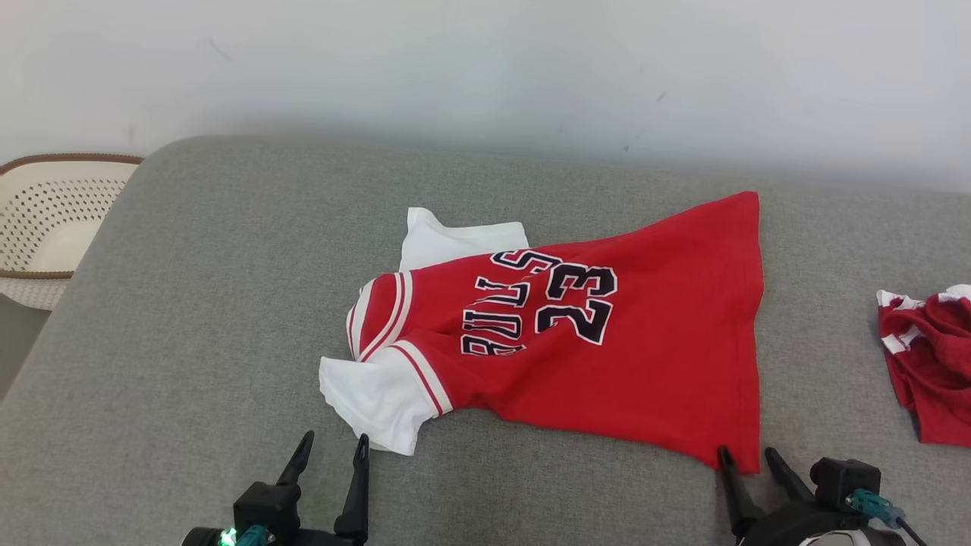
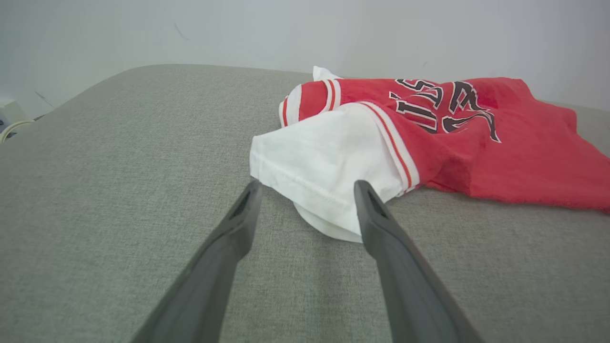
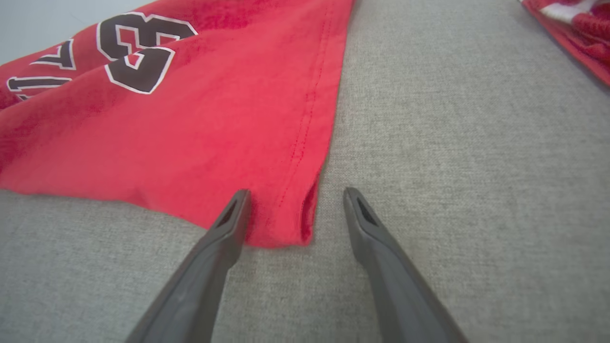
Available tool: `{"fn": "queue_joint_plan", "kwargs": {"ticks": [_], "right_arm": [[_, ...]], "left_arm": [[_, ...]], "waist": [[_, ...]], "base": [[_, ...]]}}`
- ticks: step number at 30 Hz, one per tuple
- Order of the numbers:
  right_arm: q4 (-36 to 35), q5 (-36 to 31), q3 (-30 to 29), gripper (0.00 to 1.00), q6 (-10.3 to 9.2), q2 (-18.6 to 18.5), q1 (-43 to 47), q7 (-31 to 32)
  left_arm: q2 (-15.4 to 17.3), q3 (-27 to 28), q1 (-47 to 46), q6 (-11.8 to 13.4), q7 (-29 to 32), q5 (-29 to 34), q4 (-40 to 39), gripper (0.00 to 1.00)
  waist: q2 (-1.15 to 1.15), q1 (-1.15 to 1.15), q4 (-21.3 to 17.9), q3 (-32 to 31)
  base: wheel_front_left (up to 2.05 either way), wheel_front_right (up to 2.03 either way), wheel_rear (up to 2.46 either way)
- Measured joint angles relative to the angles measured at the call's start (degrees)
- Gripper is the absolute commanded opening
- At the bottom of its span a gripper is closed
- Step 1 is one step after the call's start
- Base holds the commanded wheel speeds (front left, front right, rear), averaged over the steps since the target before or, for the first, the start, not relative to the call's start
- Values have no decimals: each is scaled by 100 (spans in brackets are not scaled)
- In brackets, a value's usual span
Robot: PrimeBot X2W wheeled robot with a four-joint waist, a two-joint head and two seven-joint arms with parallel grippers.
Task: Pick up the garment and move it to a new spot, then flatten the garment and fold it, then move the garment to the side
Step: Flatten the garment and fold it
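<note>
- The garment [image 1: 607, 356], a red jersey with white sleeves, lies spread out near the middle of the grey fabric-covered counter [image 1: 190, 303].
- Its collar end points to the robot's left and its straight hem to the right.
- Black lettering [image 1: 542, 303] edged in white crosses the chest, reading "BULLS" with the number 23; in the head view it lies sideways.
- The body of the jersey is mostly flat, with some soft creases near the shoulder.
- The near white sleeve [image 2: 324, 162] is bunched and folded over itself at the counter's front, and a second white part peeks out behind the far shoulder.
- The left hand [image 1: 334, 437] sits low at the front of the counter, its two dark fingers [image 2: 224, 247] spread wide.
- In the left wrist view the near edge of the sleeve lies between the fingertips. Whether they touch the cloth cannot be told.
- The right hand [image 1: 747, 452] is also spread wide and pinches nothing.
- It sits at the near hem corner [image 3: 286, 224] of the jersey. In the right wrist view that corner lies between the two fingertips, with one tip at the edge of the red cloth and the other over bare grey fabric.
- A second red garment [image 1: 929, 364] with white stripes lies crumpled at the right edge of the counter, well apart from the jersey.
- A pale perforated basket [image 1: 45, 220] with a brown rim stands beyond the counter's left corner.
- A plain white wall [image 1: 485, 68] runs behind the counter.
</note>
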Motion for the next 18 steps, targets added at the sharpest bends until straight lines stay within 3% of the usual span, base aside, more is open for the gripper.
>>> {"fn": "queue_joint_plan", "kwargs": {"ticks": [3, 4, 5, 6, 7, 18], "right_arm": [[183, 58, 42, 100, 0, 36, -28, -12], [243, 73, 55, 87, 0, 40, -52, -29], [276, 111, 66, 42, 0, 41, -81, -31], [304, 130, 71, 15, 0, 40, -107, -33], [325, 172, 74, 0, -3, 38, -121, -34], [191, 252, 12, 0, 2, -260, 44, -2]], "left_arm": [[0, -3, 1, -4, 0, 0, 5, 100], [0, -5, 1, -4, 0, 0, 8, 100], [1, -3, 1, -4, 0, 0, 11, 100], [-1, -1, 1, -4, 0, 0, 13, 100], [0, 3, 0, -4, 0, 0, 13, 100], [0, 127, 19, 5, 0, -31, 37, 100]], "waist": [[0, 0, 36, 8], [0, 0, 46, 14], [0, 0, 56, 21], [0, 0, 66, 27], [0, 0, 73, 34], [0, 1, -19, -38]], "base": [[0, 0, 0], [0, 0, 0], [0, 0, 0], [0, 0, 0], [0, 0, 0], [0, 0, 0]]}}
